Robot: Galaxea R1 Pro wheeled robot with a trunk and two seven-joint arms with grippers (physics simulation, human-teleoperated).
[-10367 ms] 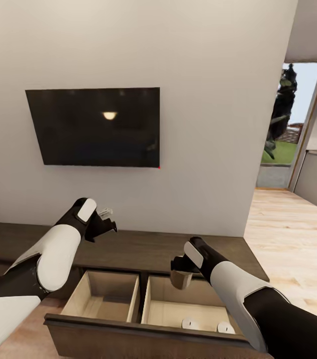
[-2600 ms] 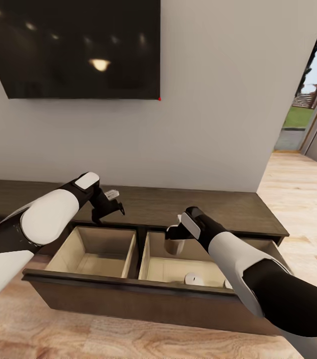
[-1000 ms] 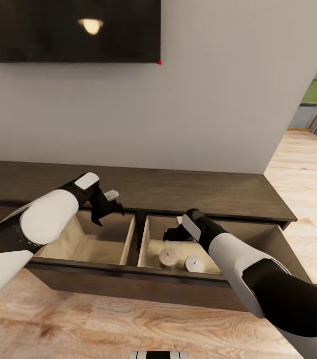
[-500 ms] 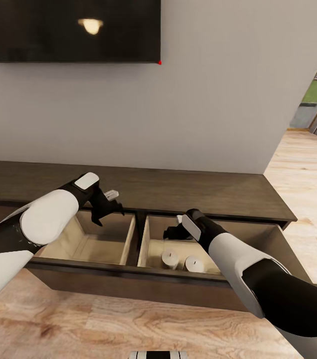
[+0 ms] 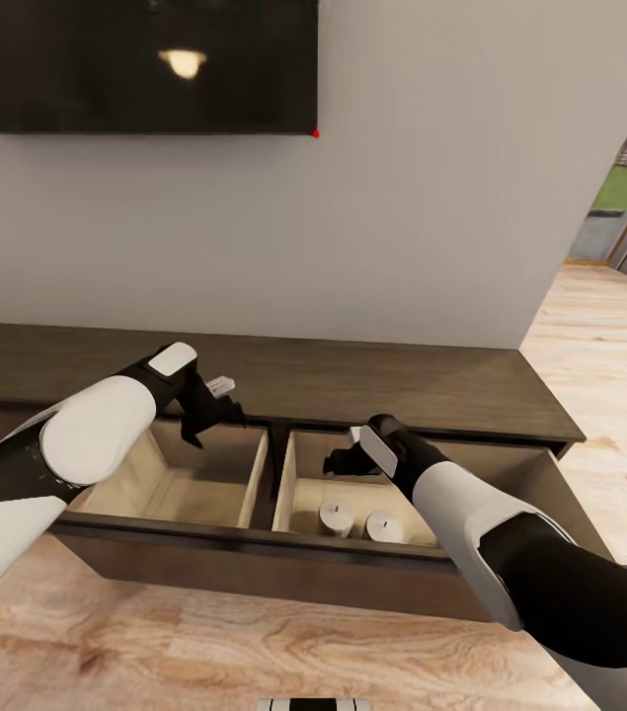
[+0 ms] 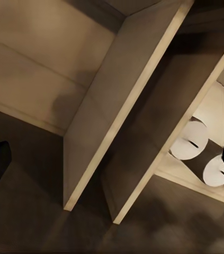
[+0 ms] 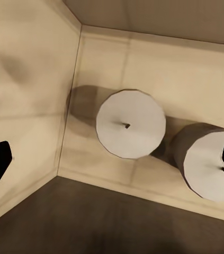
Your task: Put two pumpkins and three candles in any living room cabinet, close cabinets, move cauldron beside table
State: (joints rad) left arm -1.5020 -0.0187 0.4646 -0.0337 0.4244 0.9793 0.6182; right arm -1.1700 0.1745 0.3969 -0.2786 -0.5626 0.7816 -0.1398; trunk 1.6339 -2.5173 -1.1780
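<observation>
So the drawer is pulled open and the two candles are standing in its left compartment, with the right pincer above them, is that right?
Not quite. The two candles stand in the right compartment of the open drawer, not the left, which holds none. The head view shows this, with the right pincer above them.

1. The cabinet [image 5: 431, 390], long, low and dark brown, had its drawer [image 5: 254, 568] pulled out, showing two pale tan compartments.
2. Two short white candles [image 5: 336, 514] [image 5: 384, 526] stood upright, close together, in the right compartment.
</observation>
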